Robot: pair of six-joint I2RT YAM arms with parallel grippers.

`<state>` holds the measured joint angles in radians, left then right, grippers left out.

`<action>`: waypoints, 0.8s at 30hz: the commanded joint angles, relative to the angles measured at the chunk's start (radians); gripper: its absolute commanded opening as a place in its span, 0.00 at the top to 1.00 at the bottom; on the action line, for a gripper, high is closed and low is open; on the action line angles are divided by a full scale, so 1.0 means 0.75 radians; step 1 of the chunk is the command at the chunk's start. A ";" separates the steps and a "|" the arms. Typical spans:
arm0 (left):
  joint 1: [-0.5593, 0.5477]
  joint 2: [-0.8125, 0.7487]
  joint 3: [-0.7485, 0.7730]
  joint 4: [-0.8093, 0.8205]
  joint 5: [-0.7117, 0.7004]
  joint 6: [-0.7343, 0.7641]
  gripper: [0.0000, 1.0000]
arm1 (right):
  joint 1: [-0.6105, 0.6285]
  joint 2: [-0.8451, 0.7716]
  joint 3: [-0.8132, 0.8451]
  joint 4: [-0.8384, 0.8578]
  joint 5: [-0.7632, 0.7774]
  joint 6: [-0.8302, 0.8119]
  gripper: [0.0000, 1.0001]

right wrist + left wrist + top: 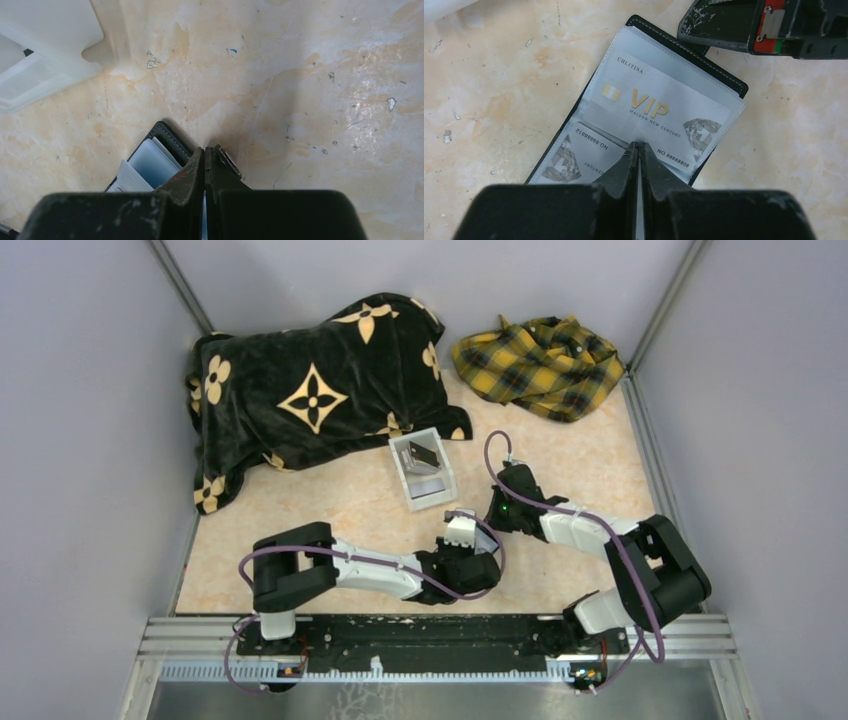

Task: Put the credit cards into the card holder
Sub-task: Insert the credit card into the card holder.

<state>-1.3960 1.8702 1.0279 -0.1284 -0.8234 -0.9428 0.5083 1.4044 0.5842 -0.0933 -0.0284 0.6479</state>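
Beige worktop (330, 510) carries the card holder (719, 75), open near its middle, two credit cards (579, 155) in the sleeves. Left jaws, a slit apart, sit at the VIP card (659, 115) edge, grip unclear; right jaws, closed, pinch the cover's edge. Seating looks nearly done; next, fetch a card from the white box (447, 465), holding dark and pale ones

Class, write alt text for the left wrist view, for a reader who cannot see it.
An open black card holder lies on a marbled beige table, a silver VIP card in its clear sleeve and a second card beside it. The left gripper's nearly closed fingers meet the VIP card's near edge.
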 commanded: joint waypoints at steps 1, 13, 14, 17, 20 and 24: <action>0.006 -0.021 -0.023 0.074 -0.017 0.067 0.90 | 0.044 0.040 -0.023 -0.111 -0.004 0.008 1.00; 0.006 -0.082 -0.033 0.123 -0.064 0.109 0.86 | 0.060 0.047 -0.012 -0.126 0.011 0.012 1.00; 0.006 -0.096 -0.033 0.122 -0.065 0.110 0.84 | 0.060 0.050 -0.012 -0.125 0.011 0.012 1.00; 0.005 -0.124 -0.044 0.113 -0.067 0.114 0.74 | 0.061 0.055 -0.007 -0.123 0.012 0.011 1.00; 0.005 -0.150 -0.047 0.035 -0.045 0.024 0.56 | 0.061 0.058 -0.001 -0.125 0.013 0.011 1.00; 0.006 -0.171 -0.058 -0.102 0.026 -0.194 0.47 | 0.061 0.061 0.003 -0.126 0.014 0.009 1.00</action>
<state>-1.3960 1.7794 1.0050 -0.0994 -0.8413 -0.9363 0.5274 1.4036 0.5911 -0.1051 0.0044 0.6514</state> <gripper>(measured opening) 0.500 0.004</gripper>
